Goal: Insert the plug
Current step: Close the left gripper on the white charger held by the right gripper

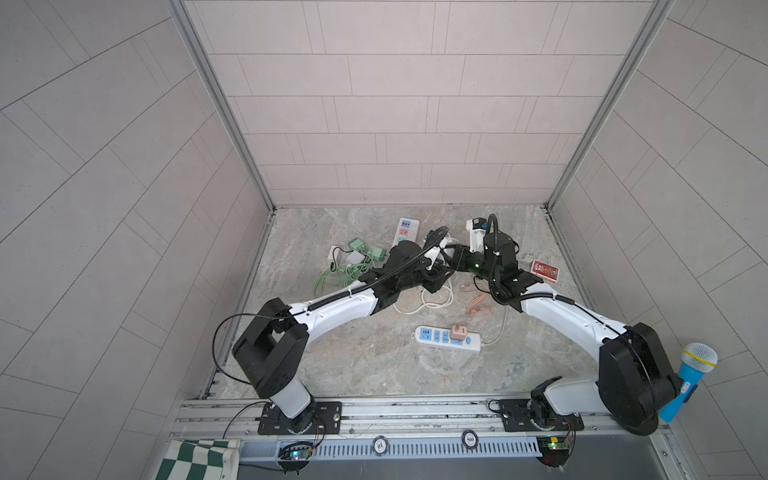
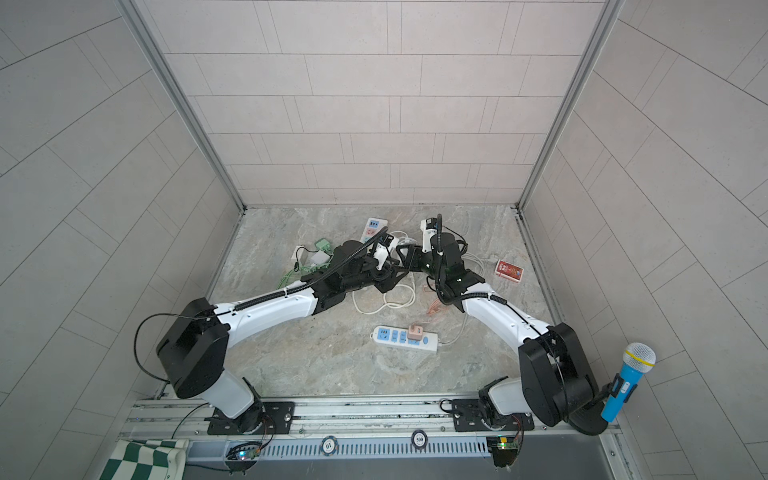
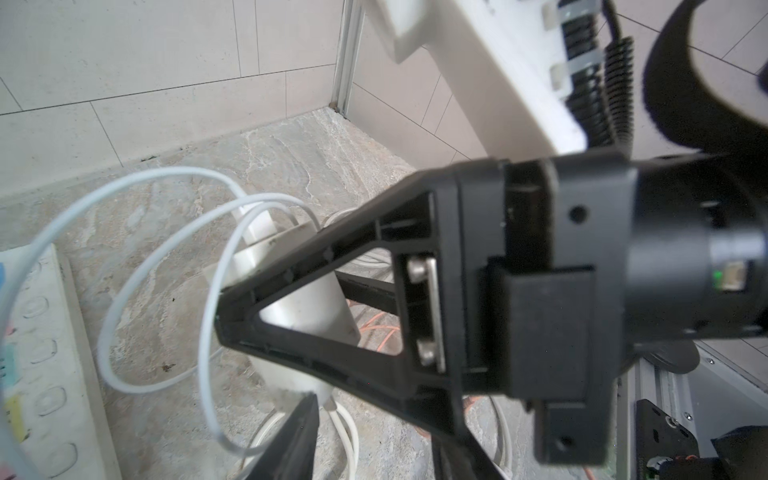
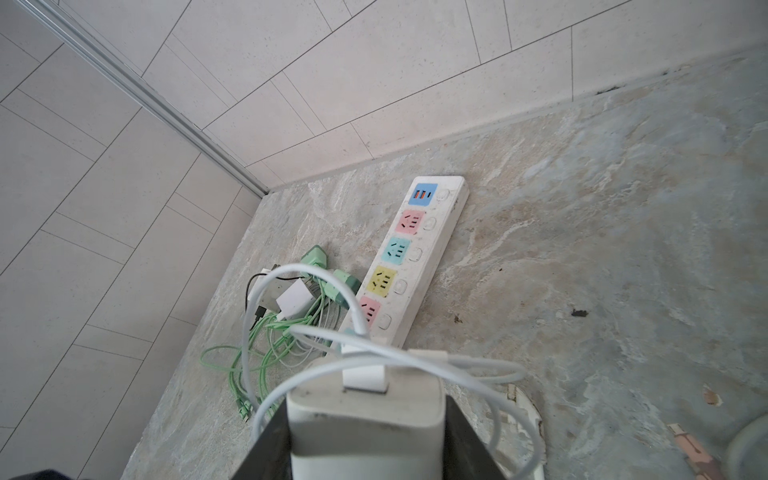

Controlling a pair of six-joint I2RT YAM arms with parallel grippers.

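Right now the right tool [image 4: 366, 409] is pinching a white charger block [image 4: 365, 440] between its two black fingers [image 4: 268, 451], the jaws pressing against the block's flat sides. A white cable [image 4: 332, 332] is coming out of the block's front end and looping ahead of the tool. Just past those loops, a pastel-socket power strip [image 4: 419, 257] is lying flat on the marble worktop [image 4: 582, 249], and the charger is hanging near the strip's closer end. Beside the strip's left side, a heap of green chargers and cables [image 4: 291, 316] is sprawling across the worktop.

The left tool [image 1: 443, 267] is facing the right tool almost tip to tip in both top views. I cannot tell whether its jaws are spread or pinching anything. Behind both tools, toward the arm bases, a blue-socket power strip [image 1: 449, 338] is carrying a pink adapter [image 1: 458, 331]. Behind the right tool, past its wrist, a red box [image 1: 545, 271] is lying flat.
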